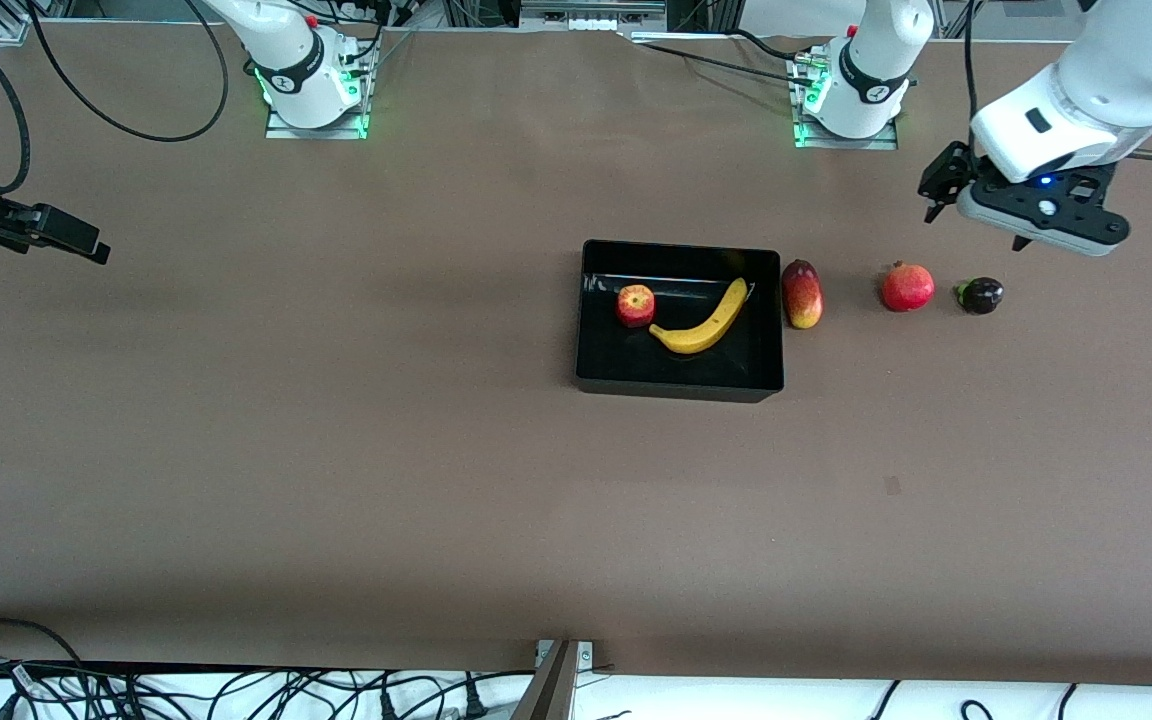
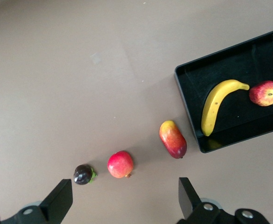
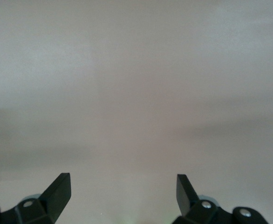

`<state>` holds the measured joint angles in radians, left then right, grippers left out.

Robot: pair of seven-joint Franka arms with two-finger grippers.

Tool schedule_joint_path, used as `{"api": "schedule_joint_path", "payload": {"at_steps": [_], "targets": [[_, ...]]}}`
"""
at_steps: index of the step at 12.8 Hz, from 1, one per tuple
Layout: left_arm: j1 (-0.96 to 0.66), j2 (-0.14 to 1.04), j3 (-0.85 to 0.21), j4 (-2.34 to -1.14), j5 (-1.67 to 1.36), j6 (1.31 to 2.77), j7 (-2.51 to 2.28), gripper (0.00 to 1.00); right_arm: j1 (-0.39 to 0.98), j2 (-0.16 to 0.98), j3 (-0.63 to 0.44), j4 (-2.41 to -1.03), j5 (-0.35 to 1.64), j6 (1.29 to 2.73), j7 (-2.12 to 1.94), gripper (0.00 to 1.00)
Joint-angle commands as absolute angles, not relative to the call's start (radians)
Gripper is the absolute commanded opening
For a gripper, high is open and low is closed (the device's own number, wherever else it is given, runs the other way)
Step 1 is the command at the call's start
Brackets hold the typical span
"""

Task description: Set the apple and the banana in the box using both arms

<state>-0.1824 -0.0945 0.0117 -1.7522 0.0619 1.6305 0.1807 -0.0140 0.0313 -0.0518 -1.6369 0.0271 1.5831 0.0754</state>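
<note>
The black box [image 1: 678, 368] stands near the middle of the table. The apple [image 1: 635, 305] and the banana [image 1: 706, 322] lie inside it, close together, the banana toward the left arm's end. The left wrist view also shows the box [image 2: 187, 101], the banana [image 2: 215, 109] and the apple [image 2: 265, 93]. My left gripper [image 1: 976, 225] is open and empty, up over the table at the left arm's end, above the loose fruits; its own view [image 2: 122, 186] shows the jaws wide apart. My right gripper [image 1: 86, 245] is open and empty over bare table at the right arm's end, as its wrist view [image 3: 122, 179] shows.
An elongated red-yellow fruit [image 1: 802, 294] lies just outside the box wall. A red pomegranate [image 1: 907, 287] and a small dark purple fruit [image 1: 980, 295] lie in a row with it toward the left arm's end. Cables hang along the table's front edge.
</note>
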Motion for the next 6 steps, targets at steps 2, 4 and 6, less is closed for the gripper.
{"api": "schedule_joint_path", "payload": {"at_steps": [2, 4, 6], "targets": [[-0.157, -0.055, 0.044, -1.721, 0.035, 1.612, 0.181, 1.00, -0.029, 0.035, -0.043, -1.623, 0.034, 1.568, 0.066, 1.00], [-0.134, -0.037, 0.060, -1.721, 0.014, 1.615, 0.181, 1.00, -0.029, 0.035, -0.043, -1.623, 0.034, 1.568, 0.066, 1.00], [-0.127, -0.022, 0.084, -1.717, -0.004, 1.614, 0.181, 1.00, -0.029, 0.035, -0.043, -1.623, 0.034, 1.568, 0.066, 1.00]]}}
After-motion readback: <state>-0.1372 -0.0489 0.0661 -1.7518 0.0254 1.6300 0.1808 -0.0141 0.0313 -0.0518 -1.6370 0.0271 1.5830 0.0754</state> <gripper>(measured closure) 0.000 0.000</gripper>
